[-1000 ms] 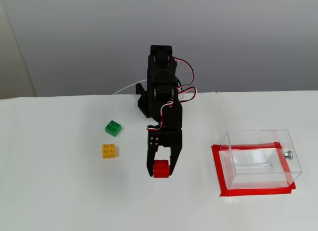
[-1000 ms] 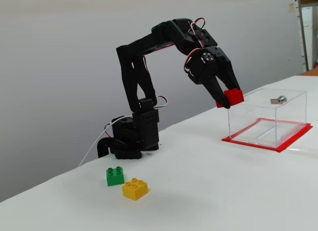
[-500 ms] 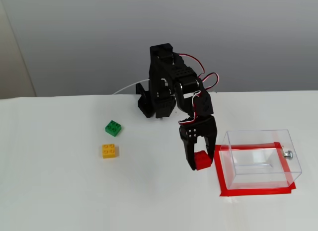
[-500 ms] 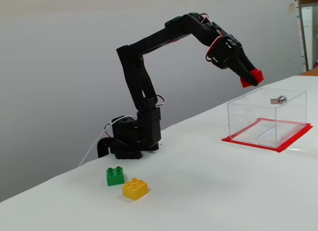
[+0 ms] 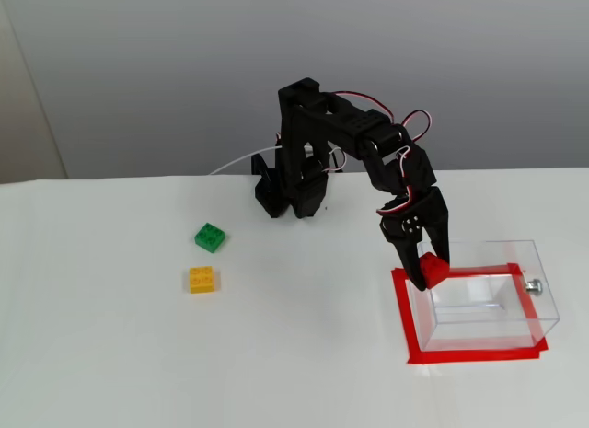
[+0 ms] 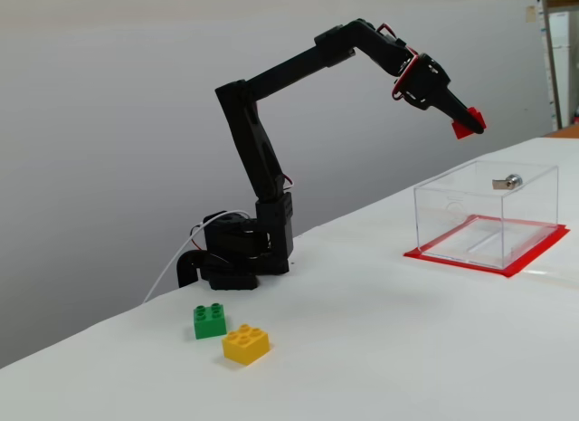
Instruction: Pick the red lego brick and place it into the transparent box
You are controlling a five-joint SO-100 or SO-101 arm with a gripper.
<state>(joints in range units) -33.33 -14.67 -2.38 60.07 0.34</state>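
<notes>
Both fixed views are showing the gripper [image 5: 429, 270] [image 6: 469, 127] clenching the red brick [image 5: 433, 266] [image 6: 468, 128], held high over the near-arm wall of the box [image 5: 531, 336] [image 6: 534, 193], which is sitting by the table's [image 5: 110, 373] right edge. Letting go here is risking the brick clipping that wall and bouncing outside. Nothing is blocking the way; the green brick [image 5: 211, 237] and yellow brick [image 5: 203, 279] are lying well away from the box, toward the left edge.

One fixed view: high, front-on, facing the arm base [image 5: 293, 184] and back wall, tilted down on the table [image 5: 110, 354]. Other fixed view: low, near table height, side-on, with the transparent box [image 6: 484, 213] at far right. Both cover the whole arm, the box, and the green brick [image 5: 211, 237] and yellow brick [image 5: 202, 279].
</notes>
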